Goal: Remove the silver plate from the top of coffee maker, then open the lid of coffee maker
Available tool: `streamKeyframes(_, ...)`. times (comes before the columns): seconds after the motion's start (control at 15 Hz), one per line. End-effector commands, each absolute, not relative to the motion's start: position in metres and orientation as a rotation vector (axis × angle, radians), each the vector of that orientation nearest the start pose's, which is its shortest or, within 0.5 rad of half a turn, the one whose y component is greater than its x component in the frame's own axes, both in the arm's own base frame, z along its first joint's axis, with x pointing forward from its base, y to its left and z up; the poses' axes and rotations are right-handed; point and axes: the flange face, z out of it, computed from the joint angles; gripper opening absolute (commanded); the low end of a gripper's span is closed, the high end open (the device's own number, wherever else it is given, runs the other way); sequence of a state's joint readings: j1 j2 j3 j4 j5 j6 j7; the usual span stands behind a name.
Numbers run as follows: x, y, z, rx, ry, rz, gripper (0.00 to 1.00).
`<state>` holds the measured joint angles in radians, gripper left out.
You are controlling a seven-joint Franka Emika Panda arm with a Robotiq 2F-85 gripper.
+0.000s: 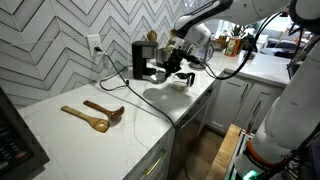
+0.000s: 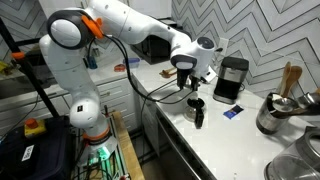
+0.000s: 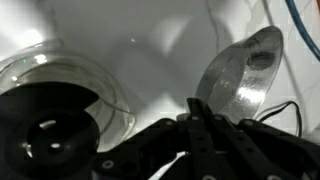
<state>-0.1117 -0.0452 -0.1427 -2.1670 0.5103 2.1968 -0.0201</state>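
The hand [image 3: 196,110] is pinching the tilted silver plate [image 3: 245,70], right of the glass carafe [image 3: 50,110] sitting lower left.

Kitchen. Back wall is white herringbone tile [image 1: 45,40] with grey grout, seen in both exterior views, and has one white outlet [image 1: 95,44] on it. A glossy white countertop [image 1: 150,105] runs along that wall and catches soft glare. Below it are white base cabinets [image 1: 235,100], with drawer fronts [image 1: 150,165] nearer the camera. Floor [image 1: 203,150] is dark wood. Light is bright and even on the counter, dimmer down at floor level.
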Motion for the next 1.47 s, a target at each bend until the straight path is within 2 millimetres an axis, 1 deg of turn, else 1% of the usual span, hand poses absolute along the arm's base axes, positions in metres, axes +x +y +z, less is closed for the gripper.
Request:
streamKeyframes(0.0, 0.525, -0.127, 0.39, -2.591, 0.647, -0.152, 0.01)
streamKeyframes(0.2, 0.531, -0.118, 0.371, -2.567, 0.588, -0.105, 0.01)
streamKeyframes(0.53, 0.539, -0.1, 0.364, -2.578, 0.523, -0.087, 0.01)
streamKeyframes(1.0, 0.544, -0.095, 0.345, -2.604, 0.493, -0.047, 0.01)
streamKeyframes(1.4, 0.55, -0.095, 0.339, -2.626, 0.47, -0.039, 0.01)
